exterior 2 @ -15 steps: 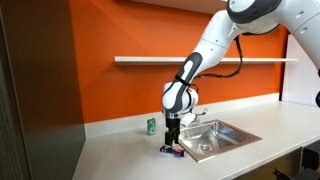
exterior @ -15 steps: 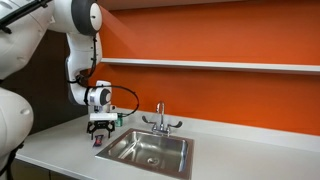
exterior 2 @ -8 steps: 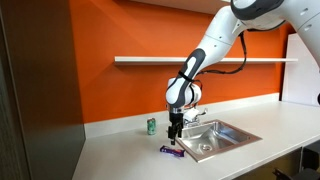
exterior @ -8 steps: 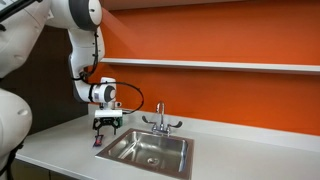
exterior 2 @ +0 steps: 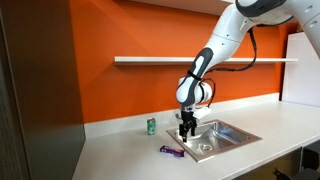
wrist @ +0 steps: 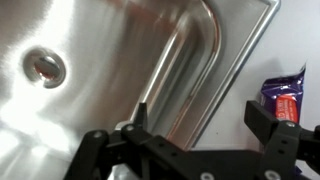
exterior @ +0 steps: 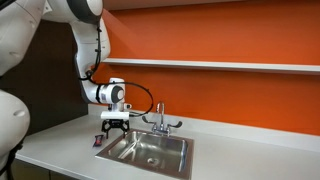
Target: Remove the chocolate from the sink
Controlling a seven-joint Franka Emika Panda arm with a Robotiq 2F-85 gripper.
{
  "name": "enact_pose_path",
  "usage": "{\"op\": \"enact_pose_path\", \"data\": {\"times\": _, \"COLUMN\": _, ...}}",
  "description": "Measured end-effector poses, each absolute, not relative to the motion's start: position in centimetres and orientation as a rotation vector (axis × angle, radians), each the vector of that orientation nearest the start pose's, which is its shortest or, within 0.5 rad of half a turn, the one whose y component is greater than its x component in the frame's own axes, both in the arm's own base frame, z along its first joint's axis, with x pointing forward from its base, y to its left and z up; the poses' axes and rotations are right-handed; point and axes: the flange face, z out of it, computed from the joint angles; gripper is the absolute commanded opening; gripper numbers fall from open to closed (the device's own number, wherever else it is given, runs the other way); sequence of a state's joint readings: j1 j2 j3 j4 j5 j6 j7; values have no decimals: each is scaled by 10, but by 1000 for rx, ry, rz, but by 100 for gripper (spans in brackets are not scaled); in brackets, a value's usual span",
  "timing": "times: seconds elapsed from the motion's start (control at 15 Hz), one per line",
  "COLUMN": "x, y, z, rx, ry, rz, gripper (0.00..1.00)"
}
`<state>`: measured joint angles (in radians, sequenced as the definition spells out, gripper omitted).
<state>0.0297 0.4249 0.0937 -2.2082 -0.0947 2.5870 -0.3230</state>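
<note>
we see the purple-wrapped chocolate (wrist: 285, 95) on the grey bench (exterior 2: 120, 150) beside the glossy steel sink (exterior 2: 238, 137), apart from our pincer (exterior 2: 187, 128). the pincer hangs released, empty.

Orange wall (exterior: 230, 30), white shelf (exterior: 240, 66), grey counter (exterior: 260, 150).

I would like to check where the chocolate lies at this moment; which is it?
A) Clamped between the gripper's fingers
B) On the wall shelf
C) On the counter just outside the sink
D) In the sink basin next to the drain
C: the chocolate lies on the grey counter beside the sink, while the gripper hangs open and empty over the basin.
</note>
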Motion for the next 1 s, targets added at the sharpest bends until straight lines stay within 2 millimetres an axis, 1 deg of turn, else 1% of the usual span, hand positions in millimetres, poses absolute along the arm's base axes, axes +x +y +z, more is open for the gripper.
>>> {"op": "enact_pose_path", "data": {"times": 0.27, "x": 523, "y": 36, "z": 176, "rx": -3094, "ry": -610, "rz": 130, "gripper": 100}}
{"op": "enact_pose_path", "data": {"times": 0.53, "x": 500, "y": 8, "z": 172, "rx": -3126, "ry": -410, "rz": 181, "gripper": 100}}
{"op": "enact_pose_path", "data": {"times": 0.73, "x": 488, "y": -9, "z": 173, "rx": -3141, "ry": -286, "rz": 201, "gripper": 100}}
{"op": "enact_pose_path", "data": {"times": 1.0, "x": 478, "y": -26, "z": 178, "rx": -3156, "ry": -163, "rz": 205, "gripper": 100}}
